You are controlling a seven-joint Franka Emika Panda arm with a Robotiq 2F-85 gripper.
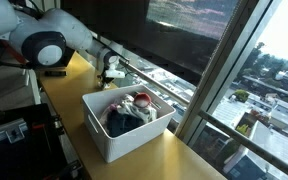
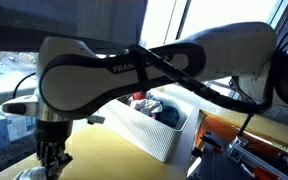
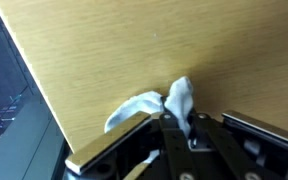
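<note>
Your tool (image 3: 180, 125) is clamped on the white cloth (image 3: 142, 106) — grip made — but it lies on the desk (image 3: 184, 40), not yet lifted.

The cloth (image 3: 174, 100) was pale bluish white, unpatterned; the desk (image 3: 134, 50) was light tan with fine wood grain; the hand (image 3: 181, 125) was black with grey metal parts; the arm (image 2: 184, 55) was white with black joints; the bin (image 1: 109, 140) was plain white; the clothes (image 1: 124, 118) in it were dark navy, with red and white pieces.
</note>
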